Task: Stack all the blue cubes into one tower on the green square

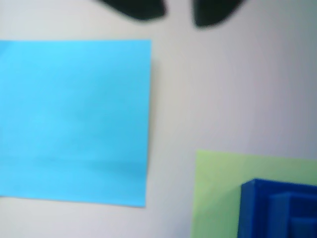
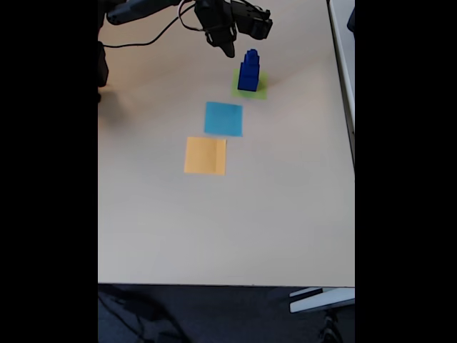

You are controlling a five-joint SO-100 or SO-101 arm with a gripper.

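The blue cubes stand as one stepped tower (image 2: pixel 248 70), largest at the bottom, on the green square (image 2: pixel 255 91) at the far side of the table. In the wrist view the tower (image 1: pixel 277 210) fills the lower right corner, with the green square (image 1: pixel 215 188) showing to its left. My gripper (image 2: pixel 228 47) hangs just left of and above the tower, apart from it. Its two dark fingertips enter the wrist view at the top edge, the gripper (image 1: pixel 178 12) open with only bare table between them.
A flat light-blue paper square (image 2: pixel 223 118) (image 1: pixel 74 119) lies next to the green one, and an orange square (image 2: pixel 206 155) lies nearer the camera. Cables trail at the table's far left. The beige table (image 2: pixel 228 229) ends at its right edge beside another desk.
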